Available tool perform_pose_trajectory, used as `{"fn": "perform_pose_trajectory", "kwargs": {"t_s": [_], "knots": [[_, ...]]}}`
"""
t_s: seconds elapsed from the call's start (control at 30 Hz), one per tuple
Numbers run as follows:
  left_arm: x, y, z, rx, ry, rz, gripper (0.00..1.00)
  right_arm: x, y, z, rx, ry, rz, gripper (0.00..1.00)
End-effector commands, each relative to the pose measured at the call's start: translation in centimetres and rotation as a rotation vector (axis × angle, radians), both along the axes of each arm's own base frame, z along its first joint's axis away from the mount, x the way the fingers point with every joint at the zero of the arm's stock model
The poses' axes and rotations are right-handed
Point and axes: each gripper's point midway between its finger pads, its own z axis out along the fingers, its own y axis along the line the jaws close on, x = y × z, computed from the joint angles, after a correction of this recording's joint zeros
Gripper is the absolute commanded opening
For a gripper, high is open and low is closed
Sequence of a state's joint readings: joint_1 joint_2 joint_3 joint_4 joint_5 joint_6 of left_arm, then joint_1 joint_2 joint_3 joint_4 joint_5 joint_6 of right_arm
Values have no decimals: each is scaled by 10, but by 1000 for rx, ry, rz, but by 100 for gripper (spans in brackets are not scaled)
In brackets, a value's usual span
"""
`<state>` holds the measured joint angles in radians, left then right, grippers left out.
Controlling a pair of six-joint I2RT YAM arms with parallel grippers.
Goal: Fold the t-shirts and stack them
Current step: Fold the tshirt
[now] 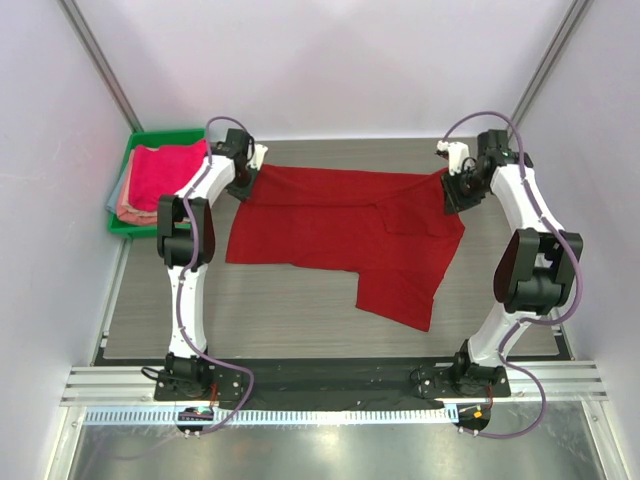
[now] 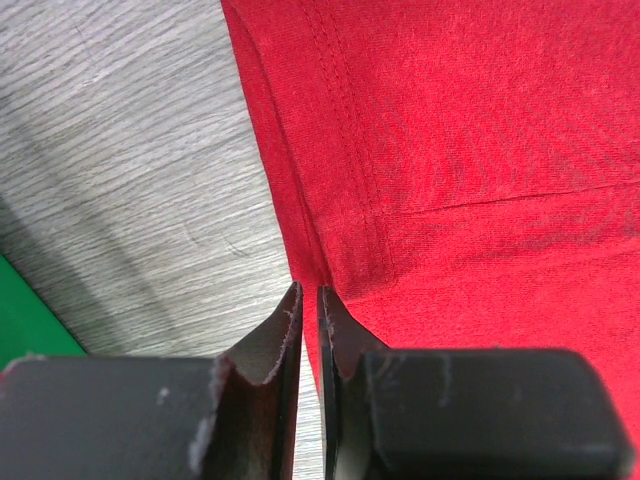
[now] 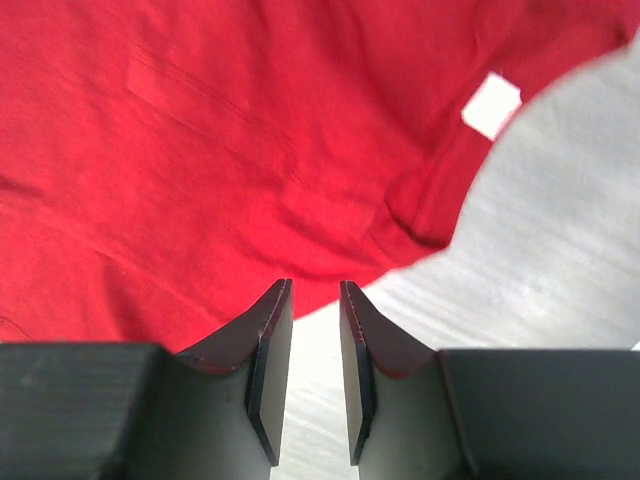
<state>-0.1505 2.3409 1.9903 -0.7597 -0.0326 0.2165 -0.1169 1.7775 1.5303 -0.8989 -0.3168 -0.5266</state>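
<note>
1. Surface (image 1: 300, 320): grey wood-grain board, showing bare on the near side of both claws.

2. Deep red t-shirt (image 1: 340, 225): one, lying spread out on the surface and spanning the stretch between the two claws. One flap reaches nearer than the right claw, toward the arm bases. The cloth is creased on the right claw's side.

3. Left claw (image 2: 308, 295): at the shirt's far left corner. The jaws are pressed almost together, leaving only a thin slit. The stitched edge of the deep red t-shirt lies flat beneath the tips.

4. Right claw (image 3: 315, 290): at the shirt's far right corner. The jaws stand parted with a clear gap and bare surface shows between them; nothing is held. The shirt's edge lies just ahead of the tips. A white label (image 3: 491, 105) sits ahead and to the right, by the neckline.

5. Green tray (image 1: 165, 137): just outboard of the left claw, at the surface's far left corner. It holds a folded bright pink t-shirt (image 1: 165, 175) on top of a salmon t-shirt (image 1: 135, 210).
</note>
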Motion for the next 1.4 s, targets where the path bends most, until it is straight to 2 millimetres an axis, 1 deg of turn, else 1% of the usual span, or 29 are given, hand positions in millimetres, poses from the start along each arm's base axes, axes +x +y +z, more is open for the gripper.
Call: {"fn": "perform_pose_trajectory", "kwargs": {"t_s": [0.0, 0.03, 0.07, 0.1, 0.13, 0.17, 0.2, 0.23, 0.3, 0.33, 0.37, 0.4, 0.53, 0.57, 0.67, 0.83, 0.97, 1.2, 1.37], "knots": [[10, -6, 46, -29, -102, -6, 11, 15, 31, 11, -11, -58, 128, 31], [8, -5, 44, -29, -95, -6, 12, 15, 40, 6, -11, -50, 160, 31], [7, -5, 46, -27, -98, -4, 13, 15, 48, 1, -6, -40, 182, 31], [6, -3, 48, -20, -102, -2, 15, 14, 69, -8, 4, -20, 237, 30], [3, -2, 45, -13, -91, -2, 16, 13, 77, -14, 4, -9, 258, 30], [2, -1, 50, -9, -99, -1, 18, 16, 84, -18, 1, -12, 279, 30], [0, 1, 51, 0, -101, 3, 22, 17, 98, -20, 0, -14, 310, 30], [-4, 3, 48, 10, -89, 1, 24, 20, 102, -29, 2, -6, 320, 30], [-6, 6, 54, 21, -103, 4, 29, 27, 113, -32, 5, -15, 340, 30], [-8, 7, 56, 24, -103, 2, 34, 29, 118, -41, 9, 0, 350, 30], [-11, 7, 56, 25, -102, 4, 40, 31, 121, -45, 12, 7, 348, 30], [-14, 8, 55, 28, -96, 5, 41, 35, 125, -51, 13, 17, 354, 30], [-17, 10, 57, 33, -97, 6, 41, 42, 136, -60, 15, 28, 373, 30], [-19, 10, 55, 35, -90, 7, 41, 42, 137, -65, 15, 38, 375, 30], [-20, 11, 57, 38, -93, 7, 41, 45, 140, -72, 11, 46, 380, 30], [-20, 13, 57, 47, -92, 6, 40, 46, 146, -78, 33, 58, 376, 31], [-21, 14, 55, 55, -86, 4, 40, 42, 153, -79, 41, 65, 385, 32], [-20, 15, 56, 60, -92, 6, 40, 38, 149, -91, 14, 89, 376, 36], [-20, 16, 56, 67, -90, 4, 40, 38, 150, -98, 4, 102, 367, 37]]}}
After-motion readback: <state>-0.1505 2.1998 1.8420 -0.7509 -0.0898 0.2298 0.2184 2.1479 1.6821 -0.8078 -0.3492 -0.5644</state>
